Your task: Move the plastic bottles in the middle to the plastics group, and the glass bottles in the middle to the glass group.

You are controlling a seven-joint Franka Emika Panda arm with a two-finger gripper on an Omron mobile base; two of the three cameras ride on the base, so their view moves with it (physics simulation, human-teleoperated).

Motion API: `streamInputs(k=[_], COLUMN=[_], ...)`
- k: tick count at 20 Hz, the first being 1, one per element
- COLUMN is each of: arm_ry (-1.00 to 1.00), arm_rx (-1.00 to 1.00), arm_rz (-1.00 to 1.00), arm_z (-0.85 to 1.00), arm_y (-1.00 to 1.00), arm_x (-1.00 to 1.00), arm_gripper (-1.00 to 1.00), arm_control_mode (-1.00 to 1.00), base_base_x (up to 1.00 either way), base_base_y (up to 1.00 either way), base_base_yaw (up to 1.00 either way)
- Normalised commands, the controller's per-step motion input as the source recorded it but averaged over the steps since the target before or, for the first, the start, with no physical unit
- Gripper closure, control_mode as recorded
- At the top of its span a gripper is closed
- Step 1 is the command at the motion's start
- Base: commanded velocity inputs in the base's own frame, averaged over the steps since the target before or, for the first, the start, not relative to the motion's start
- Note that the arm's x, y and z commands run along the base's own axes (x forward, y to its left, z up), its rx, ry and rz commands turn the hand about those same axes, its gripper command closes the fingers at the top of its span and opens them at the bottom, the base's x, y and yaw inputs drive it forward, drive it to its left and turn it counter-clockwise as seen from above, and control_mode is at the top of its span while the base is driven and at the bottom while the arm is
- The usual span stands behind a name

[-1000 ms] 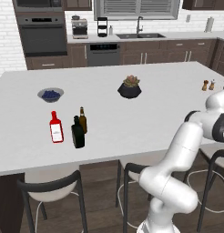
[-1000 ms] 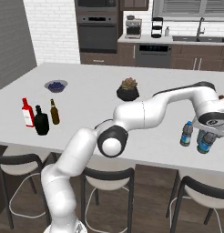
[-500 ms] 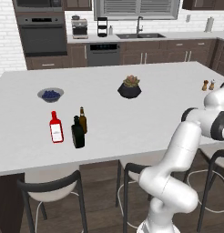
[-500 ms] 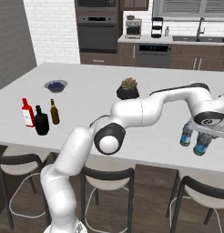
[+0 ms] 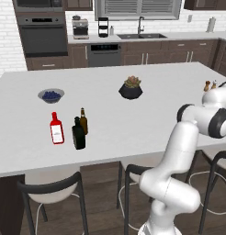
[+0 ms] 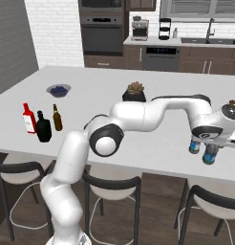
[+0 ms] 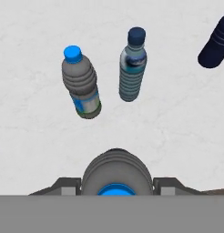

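Three bottles stand grouped on the left part of the white island counter (image 5: 133, 119): a red bottle (image 5: 56, 129) with a white label, a slim brown bottle (image 5: 83, 121), and a squat black glass bottle (image 5: 78, 134) just in front of the brown one. Behind them sits a light grey bowl of dark berries (image 5: 51, 95), and near the counter's middle a black pot with a small plant (image 5: 131, 88). Two small shakers (image 5: 210, 85) stand at the far right edge. Dark stools (image 6: 112, 191) line the near side of the island.

At the counter's right end, seen from the hand camera, two clear water bottles stand near each other: one with a bright blue cap (image 7: 81, 83) and one with a dark blue cap (image 7: 133, 65). A dark blue rounded object (image 7: 216, 44) shows at the upper right corner; what it is cannot be told.

The white arm stretches across the counter to its right end, wrist bent so the hand points downward. The gripper (image 7: 116, 185) pinches a third clear water bottle (image 7: 116, 172) between its two fingers, cap toward the camera. In the right base view this held bottle (image 6: 211, 153) hangs beside another bottle (image 6: 195, 145) at the counter's front edge.
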Motion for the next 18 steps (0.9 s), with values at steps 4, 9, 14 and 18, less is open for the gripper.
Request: streamInputs(k=[4,9,14,18], arm_ry=[-0.02,-0.01,0.0,0.01], arm_rx=[0.0,-0.03,0.0,0.0], arm_rz=[0.0,0.0,0.0,0.0], arm_z=[-0.02,0.0,0.0,-0.07], arm_y=[-0.02,0.0,0.0,0.0], arm_x=[0.22,0.24,0.02,0.0], arm_gripper=[1.0,1.0,1.0,1.0], arm_control_mode=[-1.0,-1.0,-1.0,-1.0], base_base_x=[0.0,0.0,0.0,0.0], base_base_y=[0.0,0.0,0.0,0.0], base_base_yaw=[0.0,0.0,0.0,0.0])
